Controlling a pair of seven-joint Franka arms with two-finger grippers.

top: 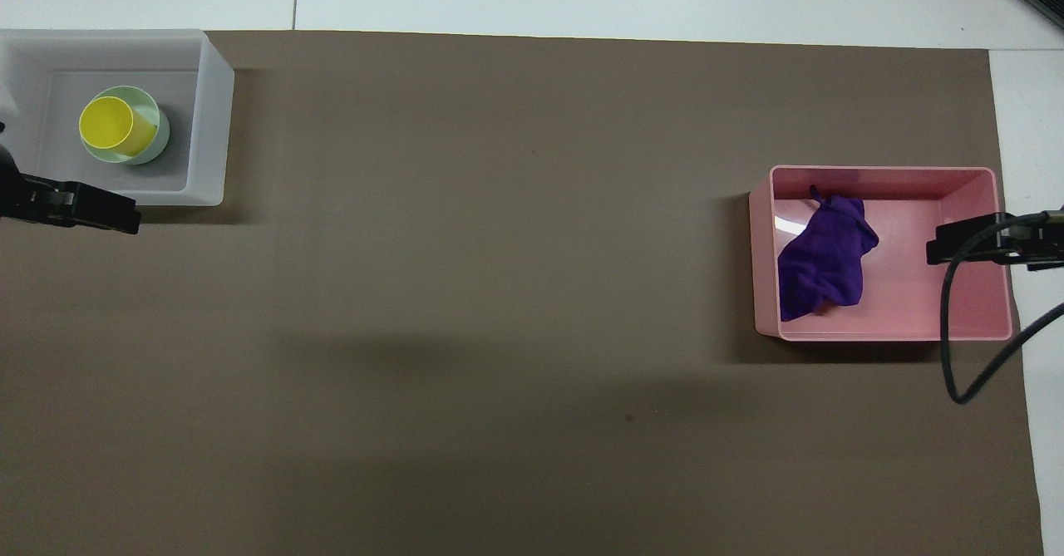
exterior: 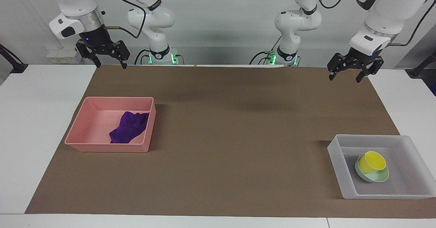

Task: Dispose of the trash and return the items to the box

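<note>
1. We see a white table (exterior: 41,125) covered by a large brown paper mat (exterior: 238,132), with two white robot arms standing at its robot end.
2. At the right arm's end of the table sits an opaque pink rectangular plastic tray (exterior: 102,148) (top: 889,175). A crumpled deep-purple soft cloth rag (exterior: 130,127) (top: 823,258) lies inside it, against the wall that faces the table's middle.
3. At the left arm's end sits a translucent whitish rectangular plastic tray with low walls (exterior: 337,160) (top: 214,115), farther from the robots than the pink tray.
4. Inside it rests a pale mint-green shallow bowl (exterior: 376,177) (top: 158,136), and a small yellow plastic cup (exterior: 373,162) (top: 112,125) stands tilted in that bowl.
5. The right hand (exterior: 108,62) hangs in the air over the pink tray, its two black fingers spread wide and holding nothing.
6. The left hand (exterior: 344,75) hangs over the mat by the whitish tray's robot-side edge, fingers likewise spread wide and empty.
</note>
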